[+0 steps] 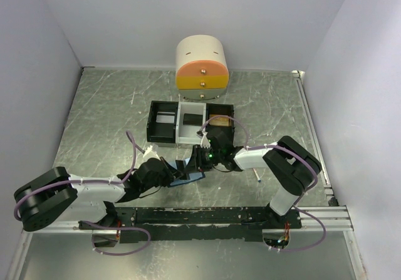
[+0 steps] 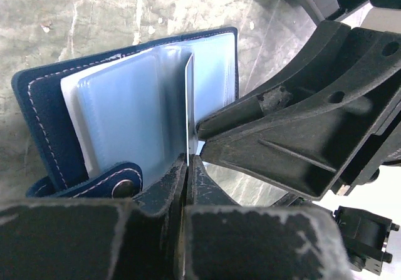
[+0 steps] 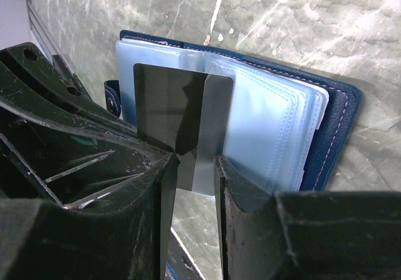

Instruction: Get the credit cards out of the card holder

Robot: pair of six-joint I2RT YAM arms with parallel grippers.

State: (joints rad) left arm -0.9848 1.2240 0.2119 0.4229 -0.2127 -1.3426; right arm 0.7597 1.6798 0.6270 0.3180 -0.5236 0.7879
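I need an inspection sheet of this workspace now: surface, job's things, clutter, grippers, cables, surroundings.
Surface: grey marbled table top, scratched.
Job's things: dark blue folding card holder lies open, light blue pockets up; one dark glossy card stands out of it.
Clutter: black-and-white three-compartment tray; cream, orange and yellow drawer box; thin white syringe.
Grippers: left gripper shut on the card's edge; right gripper beside the card, contact unclear.
Cables: purple cables loop along both arms.
Surroundings: plain white walls.

Stitched matt navy card holder (image 3: 341, 126) with glossy clear-plastic sleeves; dark glossy card (image 3: 188, 120); scuffed marbled table (image 1: 100, 111).
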